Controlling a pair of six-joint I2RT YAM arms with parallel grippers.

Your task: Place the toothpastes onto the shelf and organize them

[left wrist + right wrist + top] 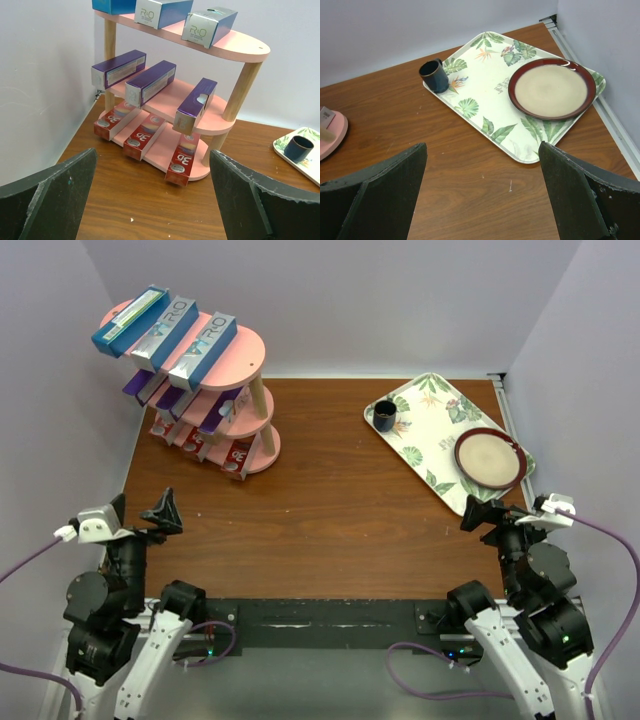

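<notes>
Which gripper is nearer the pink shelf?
Left. The left gripper sits in front of the shelf on its side; the right gripper is across the table, by the leaf-patterned tray.

Shelf (251,348) far left holding 9 toothpastes (203,347); tray (425,405) far right.

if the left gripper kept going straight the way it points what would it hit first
Probably the shelf: the open left gripper aims at its upper part. Only table shows before it; depth is unclear.

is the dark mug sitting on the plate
No, the mug stands on the leaf-patterned tray, apart from the plate.
</notes>
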